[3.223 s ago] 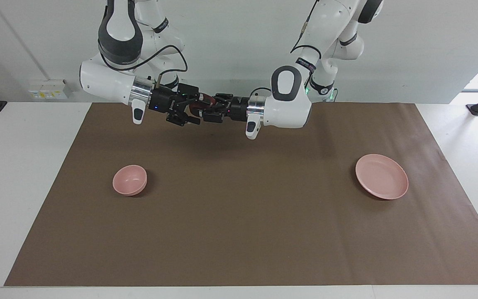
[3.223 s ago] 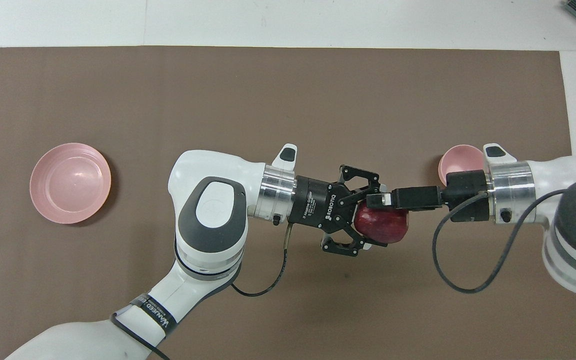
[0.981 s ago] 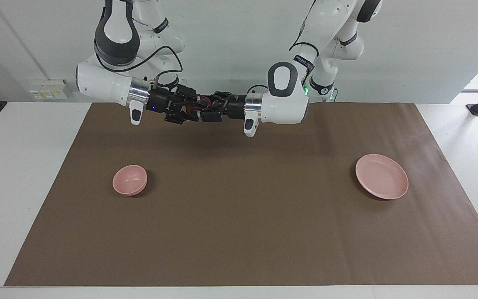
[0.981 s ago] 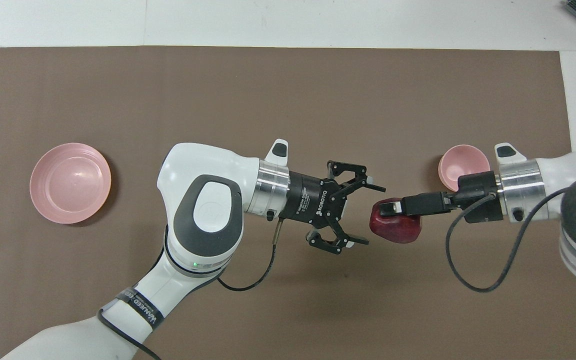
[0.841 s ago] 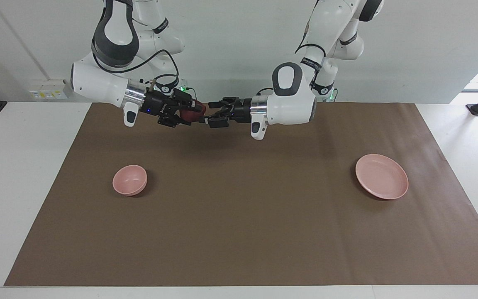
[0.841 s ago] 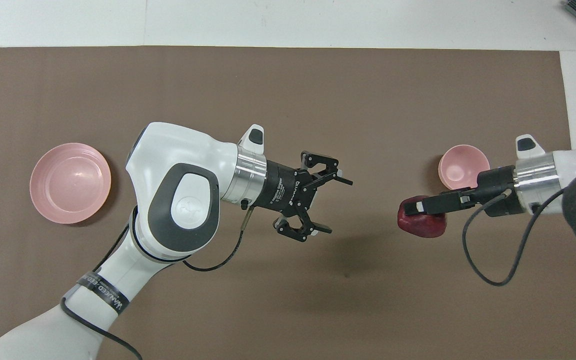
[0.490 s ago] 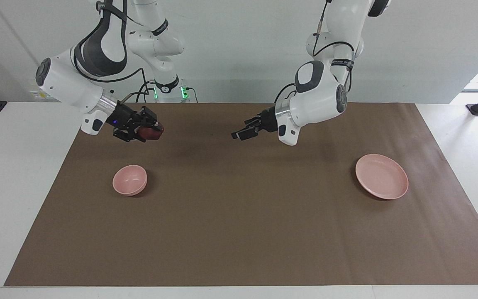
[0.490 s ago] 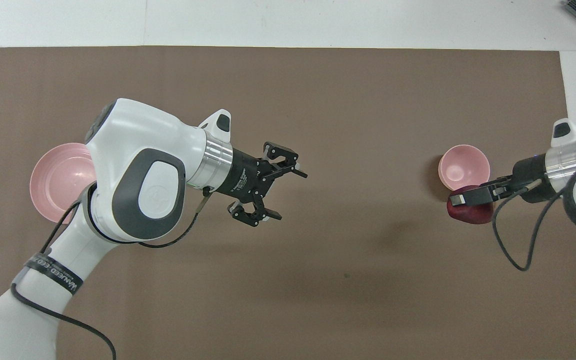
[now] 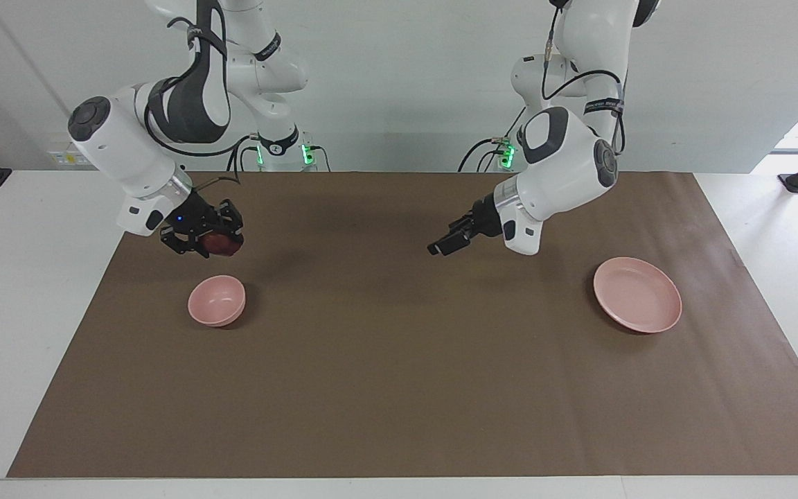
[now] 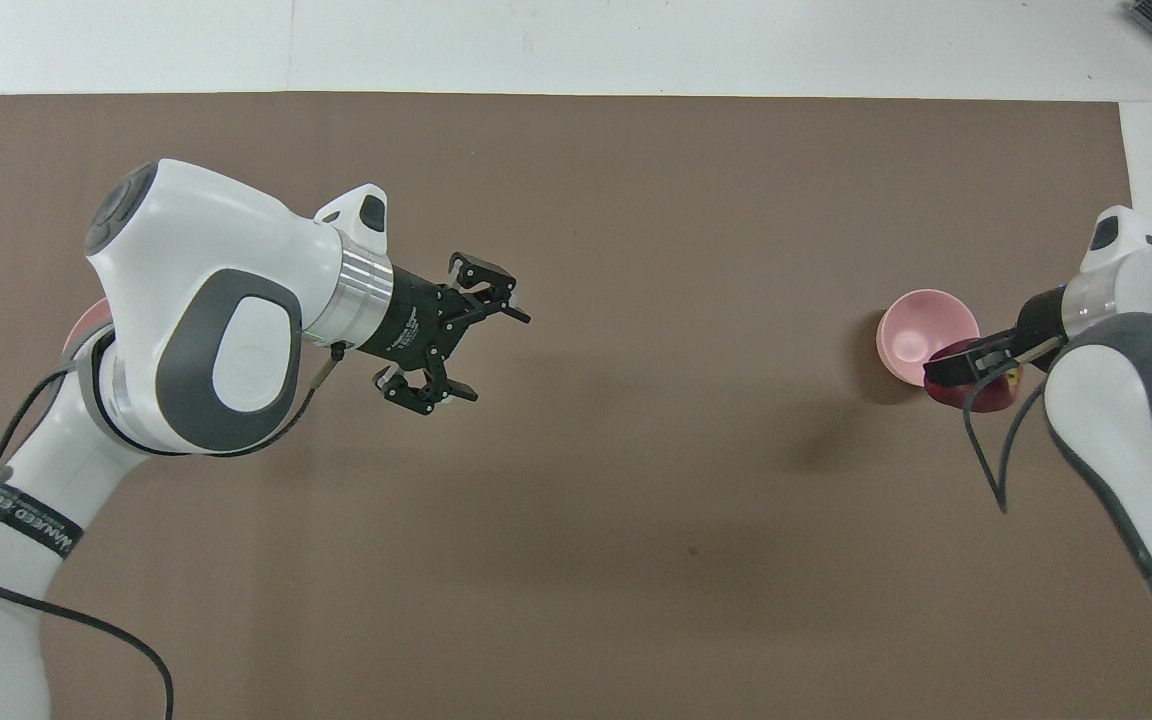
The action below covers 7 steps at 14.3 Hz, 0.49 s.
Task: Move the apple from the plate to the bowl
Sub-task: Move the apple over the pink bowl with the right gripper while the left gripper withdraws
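Observation:
My right gripper (image 9: 213, 247) is shut on the dark red apple (image 9: 223, 242) and holds it in the air, just off the robots' side of the small deep pink bowl (image 9: 217, 299). In the overhead view the apple (image 10: 988, 393) overlaps the rim of the bowl (image 10: 919, 333) under the right gripper (image 10: 948, 373). The wide pink plate (image 9: 637, 294) lies bare toward the left arm's end. My left gripper (image 9: 438, 247) is open and empty, raised over the mat's middle. It also shows in the overhead view (image 10: 496, 357), where the arm hides most of the plate (image 10: 76, 328).
A brown mat (image 9: 399, 388) covers the table. Nothing else lies on it. White tabletop borders the mat at both ends.
The left gripper let go of the apple, which the right gripper took. The right gripper carried it toward the bowl and lowered. The left gripper drew back toward the plate's end.

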{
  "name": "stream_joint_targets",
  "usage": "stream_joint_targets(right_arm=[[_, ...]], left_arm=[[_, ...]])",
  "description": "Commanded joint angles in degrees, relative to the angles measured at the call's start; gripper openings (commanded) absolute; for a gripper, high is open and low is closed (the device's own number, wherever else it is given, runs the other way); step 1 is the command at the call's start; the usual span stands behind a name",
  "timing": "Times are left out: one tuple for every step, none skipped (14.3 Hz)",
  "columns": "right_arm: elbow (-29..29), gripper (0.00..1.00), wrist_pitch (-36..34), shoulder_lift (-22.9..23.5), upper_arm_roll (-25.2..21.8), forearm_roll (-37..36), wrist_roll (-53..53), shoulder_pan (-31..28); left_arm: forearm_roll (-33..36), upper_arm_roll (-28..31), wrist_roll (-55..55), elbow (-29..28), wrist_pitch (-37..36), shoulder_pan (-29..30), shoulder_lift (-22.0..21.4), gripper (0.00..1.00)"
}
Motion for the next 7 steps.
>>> stream_joint_targets(right_arm=[[4.54, 0.00, 1.61, 5.17, 0.24, -8.25, 3.73, 1.58], [4.28, 0.00, 2.76, 6.05, 0.24, -9.75, 3.91, 1.93], [4.37, 0.00, 3.03, 6.93, 0.24, -11.50, 4.18, 2.72], [4.54, 0.00, 4.16, 7.46, 0.24, -14.22, 5.05, 2.90], [4.54, 0.00, 5.30, 8.16, 0.24, -18.34, 6.71, 3.51], [4.54, 0.00, 5.49, 8.60, 0.24, -20.12, 8.12, 3.69], [4.54, 0.00, 5.58, 9.22, 0.24, -20.40, 9.61, 3.78]], left_arm=[[2.66, 0.56, -0.98, 0.17, -0.96, 1.97, -2.37, 1.00], [2.66, 0.91, -0.89, 0.17, -1.23, 2.24, -2.45, 1.00], [2.66, 1.69, -0.80, 0.26, -1.14, 2.67, -2.63, 1.00], [2.66, 2.31, -0.54, 0.61, -0.62, 2.77, -2.63, 1.00], [2.92, 2.40, -0.36, 1.48, -0.53, 3.38, -2.63, 1.00], [4.32, 3.10, -0.28, 3.14, -1.83, 3.99, -2.54, 1.00], [7.73, 3.98, -0.19, 4.47, -4.28, 4.17, -2.72, 1.00]])
